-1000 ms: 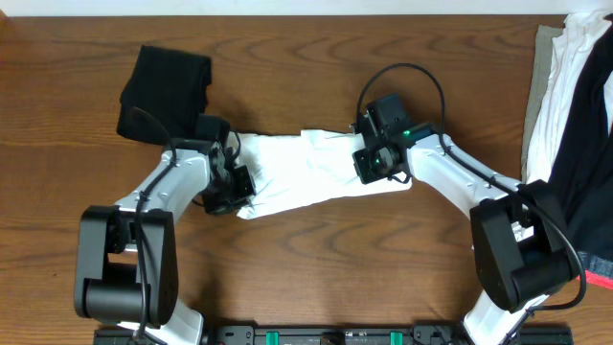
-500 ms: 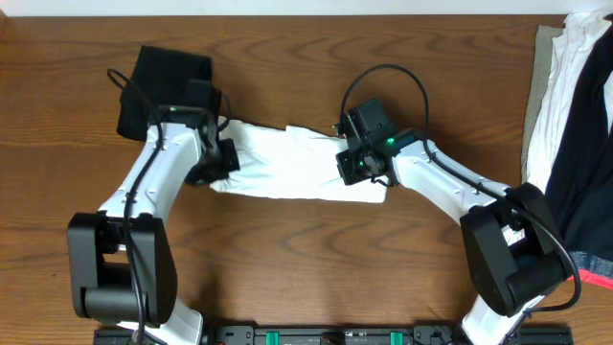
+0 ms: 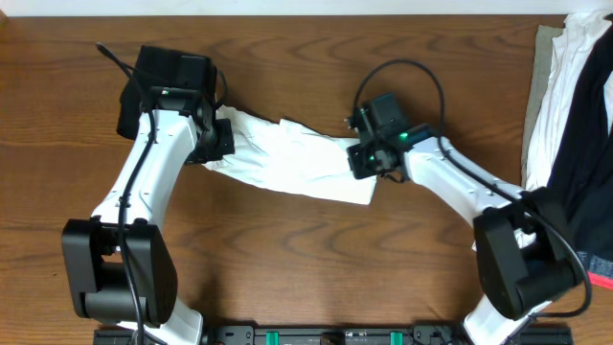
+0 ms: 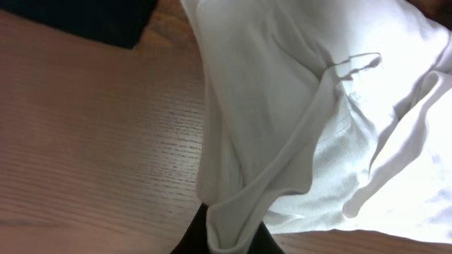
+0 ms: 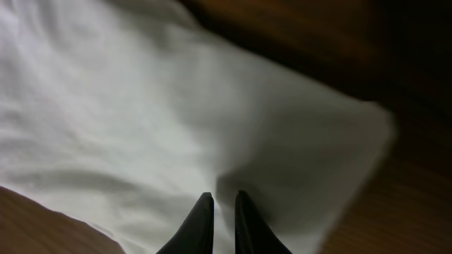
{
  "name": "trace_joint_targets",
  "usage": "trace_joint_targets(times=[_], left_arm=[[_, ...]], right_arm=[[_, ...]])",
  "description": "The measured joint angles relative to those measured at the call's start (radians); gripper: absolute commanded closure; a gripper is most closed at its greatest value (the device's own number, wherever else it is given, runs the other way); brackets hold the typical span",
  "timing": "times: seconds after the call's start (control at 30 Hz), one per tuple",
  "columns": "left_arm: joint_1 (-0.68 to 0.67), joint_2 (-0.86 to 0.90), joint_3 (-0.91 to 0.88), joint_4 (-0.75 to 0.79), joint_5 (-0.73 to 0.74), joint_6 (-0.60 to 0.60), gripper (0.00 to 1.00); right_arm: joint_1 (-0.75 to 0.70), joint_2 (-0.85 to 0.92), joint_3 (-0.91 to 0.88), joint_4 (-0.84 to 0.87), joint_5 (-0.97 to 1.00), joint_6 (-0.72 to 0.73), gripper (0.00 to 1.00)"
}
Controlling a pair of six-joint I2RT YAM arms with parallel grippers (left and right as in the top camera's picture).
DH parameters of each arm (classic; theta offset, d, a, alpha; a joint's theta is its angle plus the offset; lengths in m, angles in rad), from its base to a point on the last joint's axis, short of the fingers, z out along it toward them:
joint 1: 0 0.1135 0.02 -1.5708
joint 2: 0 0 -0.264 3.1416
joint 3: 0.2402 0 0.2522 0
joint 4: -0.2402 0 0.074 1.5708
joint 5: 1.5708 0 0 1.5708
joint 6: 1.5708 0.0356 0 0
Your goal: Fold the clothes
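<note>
Black cloth, a folded garment (image 3: 132,101), lies at the far left of the worktop (image 3: 306,259), partly under the left arm's wrist. Just right of it the left gripper (image 3: 218,144) has its fingers (image 4: 192,236) clamped on the left end of the white T-shirt (image 3: 297,163). The left wrist view shows a bunched edge pinched between them, with the cloth beyond falling in loose folds.

The shirt runs as a long, narrow band across the middle of the worktop, slanting from far left to nearer right. At its right end the right gripper (image 3: 369,161) has its fingers (image 5: 201,222) almost together. They hover over the cloth near the shirt's corner, holding nothing. At the right edge a pile of white and dark clothes (image 3: 575,86) lies well apart.

The step in hand looks like carrying the band, held only at its left end, to lay it down or double it over. To do it well:
- The held end should travel under light tension, so the middle neither sags nor twists.
- The left end should stay clear of the black garment.
- Because the left grip is bunched, that edge may land rumpled.
- The left grip should let go only once the cloth rests flat.
</note>
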Motion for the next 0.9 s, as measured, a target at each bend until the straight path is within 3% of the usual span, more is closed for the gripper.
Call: trace_joint_targets(times=[0.57, 0.9], left_arm=[[-0.182, 0.0, 0.02, 0.038, -0.11, 0.099, 0.94], [-0.403, 0.0, 0.02, 0.033, -0.245, 0.159, 0.94]], right_arm=[[-0.103, -0.016, 0.0, -0.014, 0.001, -0.048, 0.9], [-0.121, -0.016, 0.0, -0.048, 0.002, -0.057, 0.95]])
